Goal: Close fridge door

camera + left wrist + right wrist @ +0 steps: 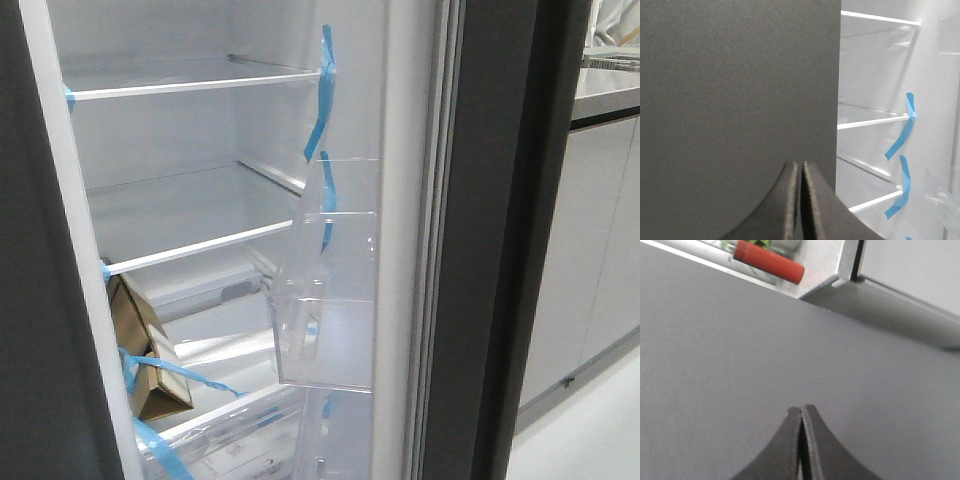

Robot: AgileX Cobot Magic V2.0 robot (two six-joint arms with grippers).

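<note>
The fridge door [482,250] stands open at the right, its dark-grey edge toward me. Its white inner face [402,200] carries clear plastic bins [330,290] and blue tape strips. Neither gripper shows in the front view. In the right wrist view my right gripper [801,409] is shut and empty, its tips close against a matte dark-grey panel [740,350], apparently the door's outer face. In the left wrist view my left gripper [802,165] is shut and empty in front of the other plain dark-grey panel [730,90], beside the open fridge interior [875,75].
The plain dark panel [30,300] fills the left edge. White shelves [190,85] and a taped cardboard box [140,340] sit inside the fridge. Pale grey cabinet fronts [600,250] under a counter [610,95] stand at the right, with floor [590,430] below. A red object [770,262] lies beyond the door.
</note>
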